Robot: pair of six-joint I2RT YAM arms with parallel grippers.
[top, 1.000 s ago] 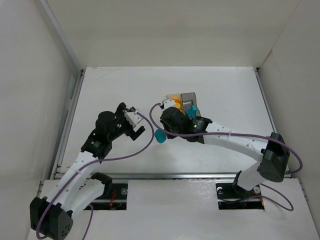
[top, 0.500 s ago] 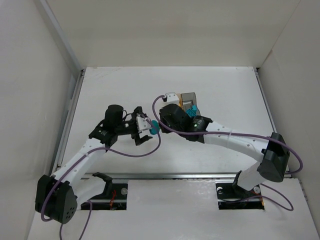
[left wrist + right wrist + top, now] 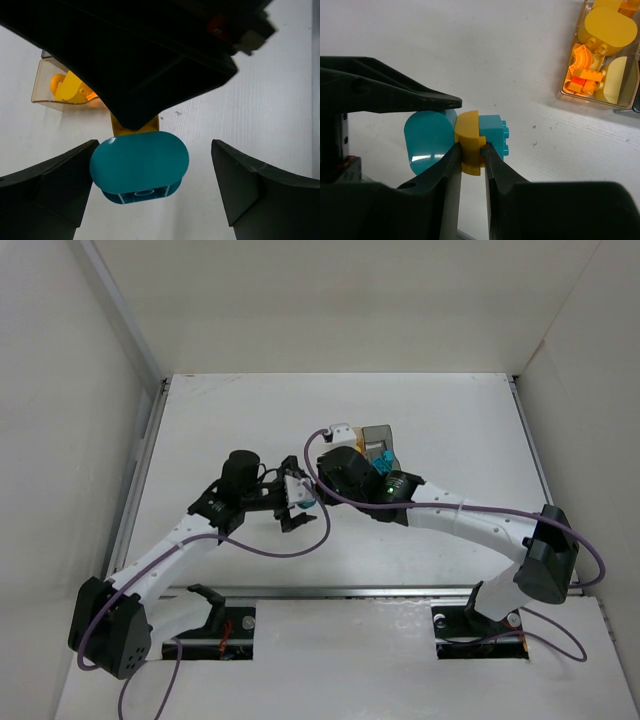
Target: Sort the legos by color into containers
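Observation:
My right gripper is shut on a yellow lego that is stuck between a teal oval lego and a teal brick. My left gripper is open, with its jaws on either side of the teal oval lego, not gripping it. In the top view the two grippers meet at the teal lego, left of the containers. The orange-tinted container holds several yellow and orange legos. The smoky grey container holds teal legos and is partly hidden by the right arm.
The right arm's black wrist fills the top of the left wrist view. The orange container sits just behind the held cluster. White walls enclose the table on three sides.
My left arm has swung right, and its open jaws now straddle the teal oval lego. My right gripper has shifted the lego cluster slightly up and left.

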